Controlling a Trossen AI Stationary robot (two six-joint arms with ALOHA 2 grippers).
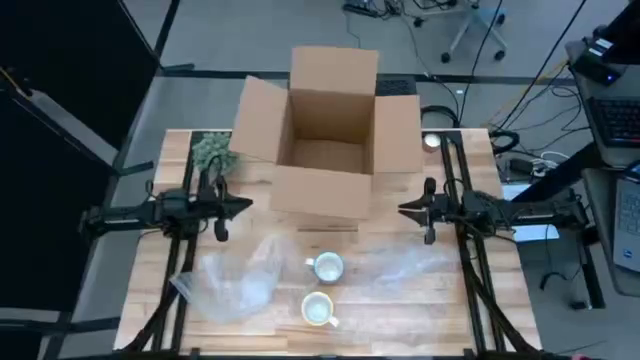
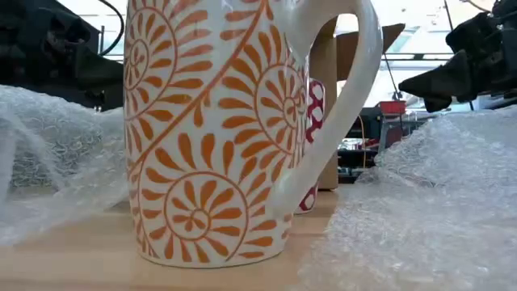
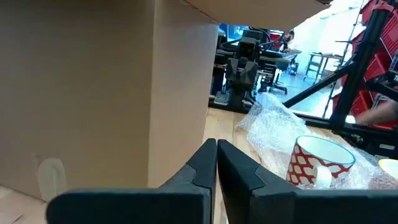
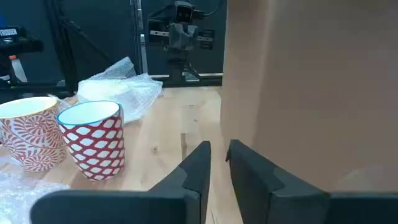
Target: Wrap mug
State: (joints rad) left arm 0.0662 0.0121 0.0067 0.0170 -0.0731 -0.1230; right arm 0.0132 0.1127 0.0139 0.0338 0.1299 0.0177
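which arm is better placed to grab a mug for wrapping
Probably the left, by a slim margin. Both hands, left and right, wait beside the box. The red mug stands near the left bubble wrap sheet, giving it a slight edge.

— What sort of place was it?
— A robotics lab: a wooden desk stood on grey floor, with loose cables and an office chair beyond the right pincer.
— Anything else?
— More arm rigs stood beyond the left pincer.
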